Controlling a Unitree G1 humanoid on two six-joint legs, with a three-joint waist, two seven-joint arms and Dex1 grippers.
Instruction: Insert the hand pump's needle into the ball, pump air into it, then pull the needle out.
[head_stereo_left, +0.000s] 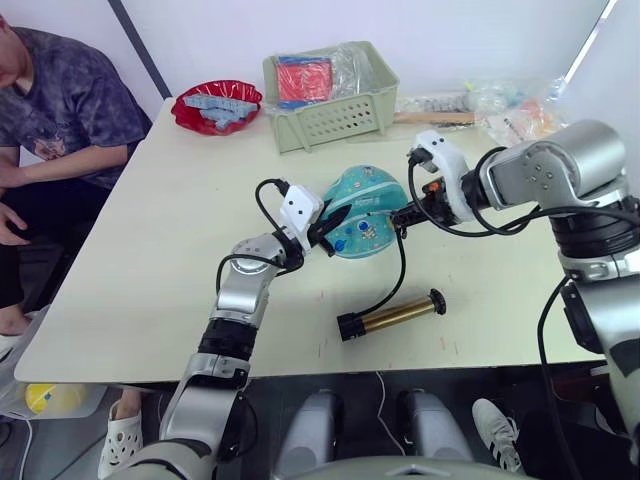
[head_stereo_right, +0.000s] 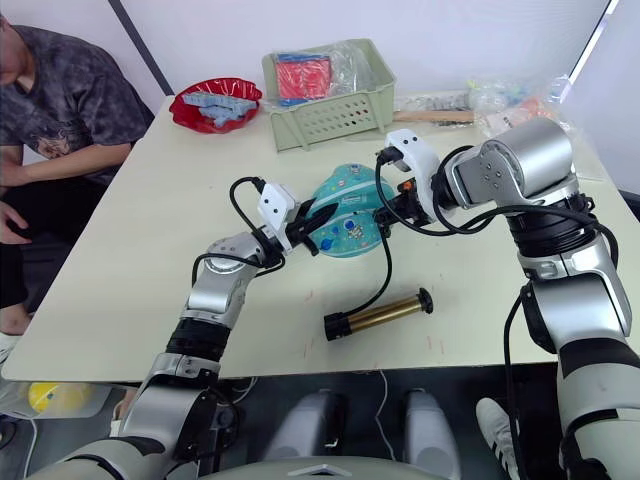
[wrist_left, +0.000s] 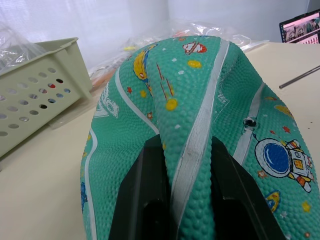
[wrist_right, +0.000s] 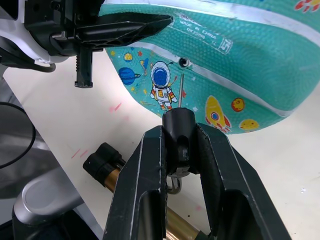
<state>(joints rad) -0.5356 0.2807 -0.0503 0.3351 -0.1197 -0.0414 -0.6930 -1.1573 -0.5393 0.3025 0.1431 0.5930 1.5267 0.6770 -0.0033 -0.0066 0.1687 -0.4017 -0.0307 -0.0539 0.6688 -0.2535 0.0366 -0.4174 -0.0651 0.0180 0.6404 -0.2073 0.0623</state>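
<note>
The teal ball (head_stereo_left: 365, 200) lies limp and creased at the table's middle. My left gripper (head_stereo_left: 328, 222) is shut on a raised fold of the ball (wrist_left: 200, 90), pinching it from the left. From the right, my right gripper (wrist_right: 179, 135) is shut on the black fitting (wrist_right: 178, 125) of the needle (wrist_right: 182, 90). The thin pin points at the ball's small valve hole (wrist_right: 184, 62), its tip just short of it. The gold hand pump (head_stereo_left: 392, 315) lies on the table in front of the ball, its black hose (head_stereo_left: 400, 265) curving up to the fitting.
A pale green basket (head_stereo_left: 330, 115) and a red bowl (head_stereo_left: 215, 105) stand at the back of the table. Plastic bags (head_stereo_left: 505, 105) lie at the back right. A person (head_stereo_left: 60, 110) sits at the table's left side.
</note>
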